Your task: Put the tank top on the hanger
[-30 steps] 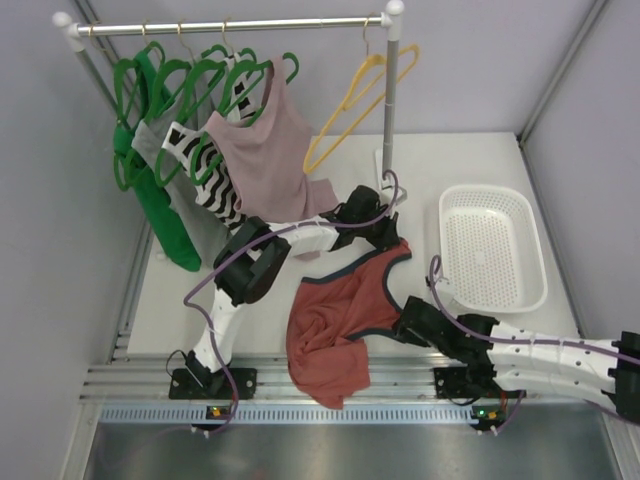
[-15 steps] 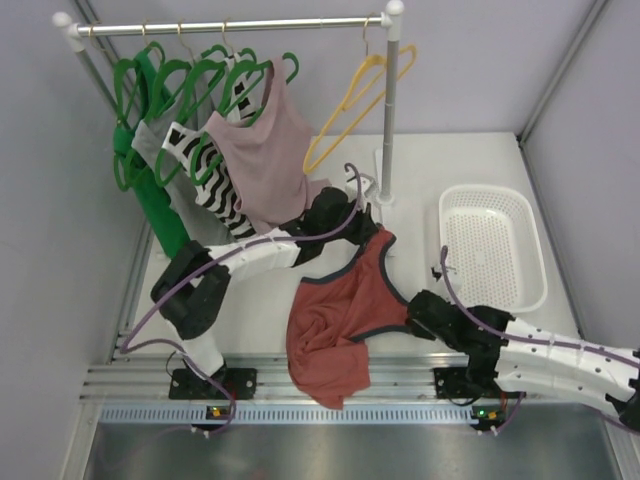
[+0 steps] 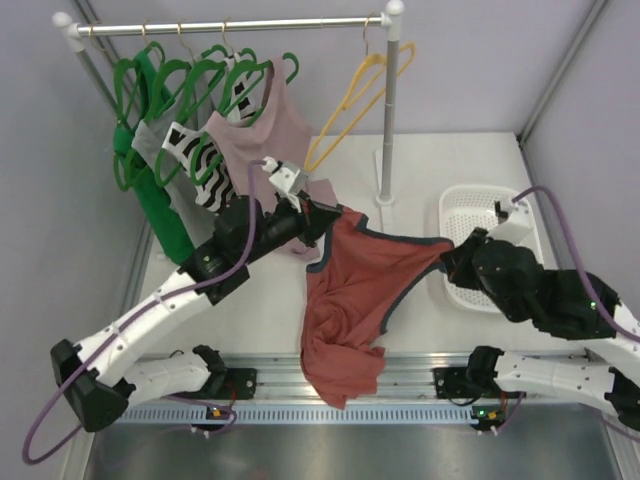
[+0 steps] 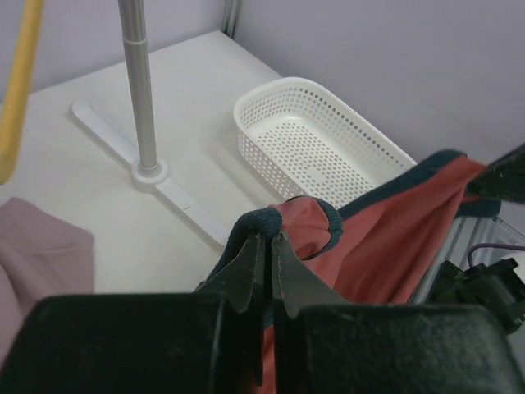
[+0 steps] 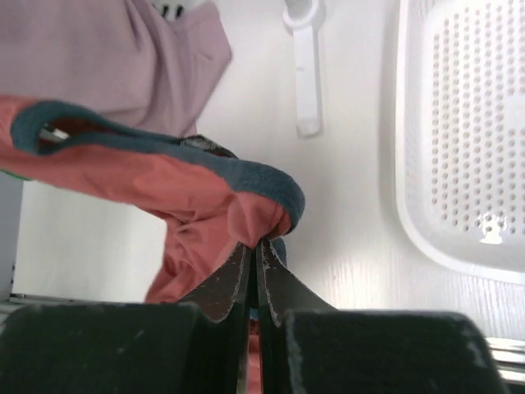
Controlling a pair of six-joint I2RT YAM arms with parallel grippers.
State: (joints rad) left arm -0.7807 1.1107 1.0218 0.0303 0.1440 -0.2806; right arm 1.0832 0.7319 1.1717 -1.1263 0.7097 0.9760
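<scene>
The rust-red tank top (image 3: 350, 290) with navy trim hangs stretched in the air between my two grippers, its body drooping over the table's front edge. My left gripper (image 3: 328, 215) is shut on its left strap (image 4: 283, 217). My right gripper (image 3: 447, 258) is shut on its right strap (image 5: 262, 209). The tank top also shows in the left wrist view (image 4: 385, 238) and the right wrist view (image 5: 123, 168). The yellow hanger (image 3: 352, 100) hangs tilted from the rail (image 3: 230, 25), behind and above the top; a piece of it shows in the left wrist view (image 4: 18, 82).
A rack post (image 3: 388, 110) stands on a white foot (image 4: 156, 185) behind the top. Green hangers (image 3: 190, 80) hold a dusty-pink tank top (image 3: 262, 160), a striped top (image 3: 205, 170) and a green garment (image 3: 160, 210). A white perforated basket (image 3: 465, 215) sits at the right.
Both arms have risen and spread apart, lifting the tank top off the table and stretching its neckline between them. The left gripper moved back-left, the right gripper up toward the basket.
</scene>
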